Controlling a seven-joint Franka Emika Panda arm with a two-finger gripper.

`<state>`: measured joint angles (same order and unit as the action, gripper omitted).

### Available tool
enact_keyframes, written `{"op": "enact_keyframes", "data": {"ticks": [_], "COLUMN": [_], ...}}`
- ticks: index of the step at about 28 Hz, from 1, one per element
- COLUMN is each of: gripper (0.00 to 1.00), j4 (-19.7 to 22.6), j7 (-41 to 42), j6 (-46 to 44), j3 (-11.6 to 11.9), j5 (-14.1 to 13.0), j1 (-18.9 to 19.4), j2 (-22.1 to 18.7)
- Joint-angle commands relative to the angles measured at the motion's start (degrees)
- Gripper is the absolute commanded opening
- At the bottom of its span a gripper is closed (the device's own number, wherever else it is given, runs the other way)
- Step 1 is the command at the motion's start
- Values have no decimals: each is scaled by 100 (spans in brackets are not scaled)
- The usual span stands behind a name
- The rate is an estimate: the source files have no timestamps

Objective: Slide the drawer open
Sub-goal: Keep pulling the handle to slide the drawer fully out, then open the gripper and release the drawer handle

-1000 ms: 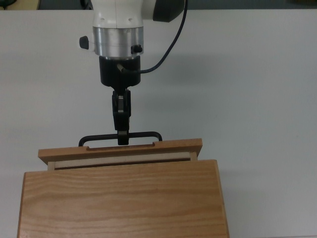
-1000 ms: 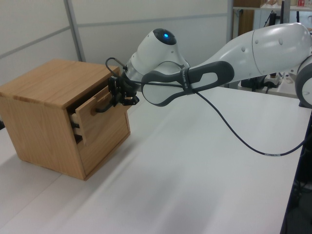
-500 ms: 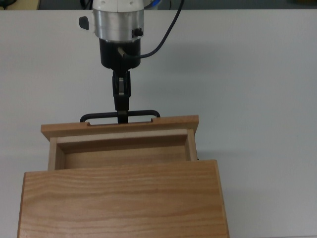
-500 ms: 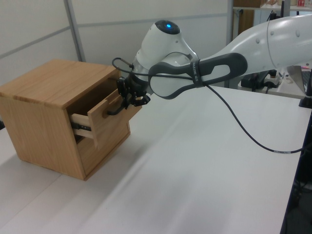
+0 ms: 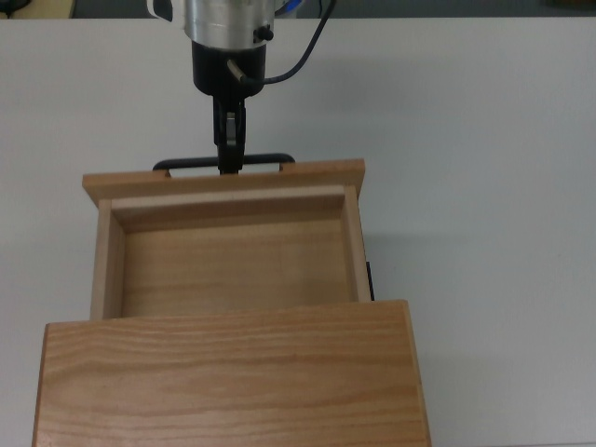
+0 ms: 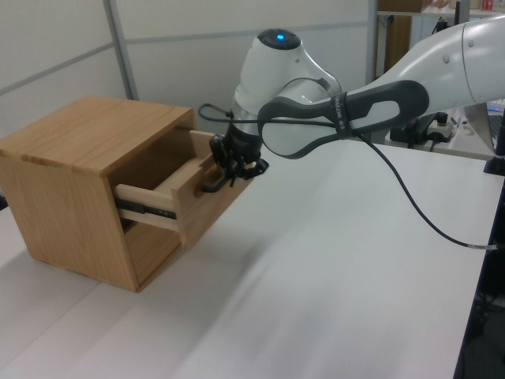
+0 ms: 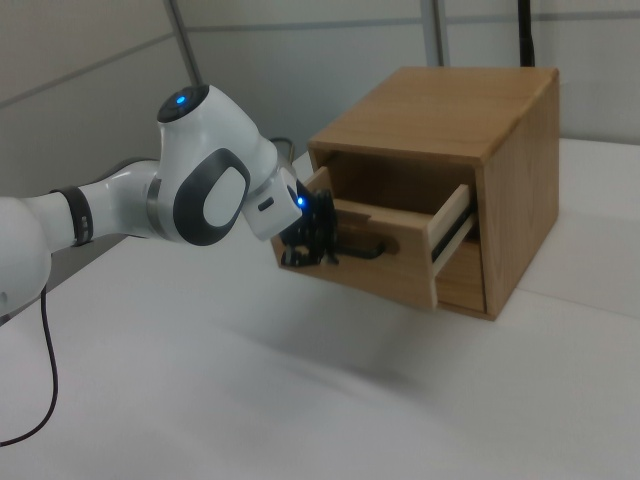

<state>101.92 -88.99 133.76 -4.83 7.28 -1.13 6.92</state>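
Observation:
The drawer (image 5: 233, 265) is a light wooden box that stands pulled well out of its cabinet (image 5: 233, 377); its inside is bare. A thin black bar handle (image 5: 186, 163) runs along the flat front panel (image 5: 223, 180). My gripper (image 5: 229, 158) reaches in from the top view's upper edge and is shut on the middle of that handle. In the left view the drawer (image 6: 158, 204) juts toward the right, with the gripper (image 6: 231, 168) at its front. The right view shows the drawer (image 7: 395, 262) jutting to the left, the gripper (image 7: 318, 240) on its handle (image 7: 362, 248).
The cabinet stands on a white table (image 5: 484, 186). A black slide rail (image 6: 142, 209) shows along the drawer's side. The arm's black cable (image 6: 410, 213) hangs over the table in the left view. A wall with metal posts (image 6: 118, 47) stands behind the cabinet.
The drawer has slid far out of the cabinet, from a narrow gap to most of its inside showing. The gripper moved away from the cabinet with the handle in it.

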Motion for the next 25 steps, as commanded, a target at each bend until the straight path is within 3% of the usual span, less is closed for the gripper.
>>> {"op": "enact_keyframes", "data": {"ticks": [1, 12, 23, 25], "gripper": [0, 0, 0, 11], "j4": [372, 135, -67, -111], "j7": [-75, -145, -162, -145], "j6": [-526, -1606, -1889, -1986], "j3": [35, 44, 44, 26], "j5": [133, 107, 36, 45], "j1": [43, 26, 17, 26], "j2": [-270, -613, -763, -763]}}
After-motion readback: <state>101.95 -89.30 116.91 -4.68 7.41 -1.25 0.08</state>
